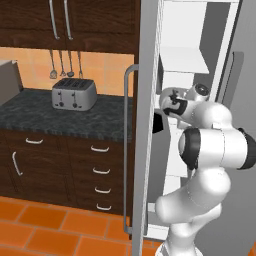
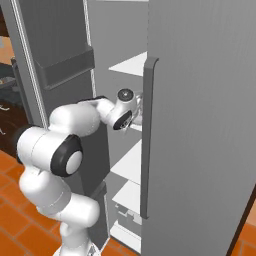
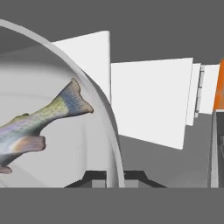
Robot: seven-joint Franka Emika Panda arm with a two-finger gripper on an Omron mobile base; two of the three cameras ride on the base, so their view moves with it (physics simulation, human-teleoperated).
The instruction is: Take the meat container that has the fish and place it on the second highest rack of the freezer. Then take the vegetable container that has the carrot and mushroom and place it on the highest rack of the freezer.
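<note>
Pinched shut on the thin rim of the meat container (image 3: 114, 144) at the frame's bottom centre, my pincer (image 3: 116, 178) holds it inside the freezer (image 2: 200, 125); tilting could slide the fish (image 3: 39, 124) out.

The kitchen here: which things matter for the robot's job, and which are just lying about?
Part of the job:
- fish
- its round meat container, rim pinched by the shut end effector
- freezer, door open, white shelves inside

Just lying about:
- toaster
- hanging utensils
- dark counter
- drawers
</note>
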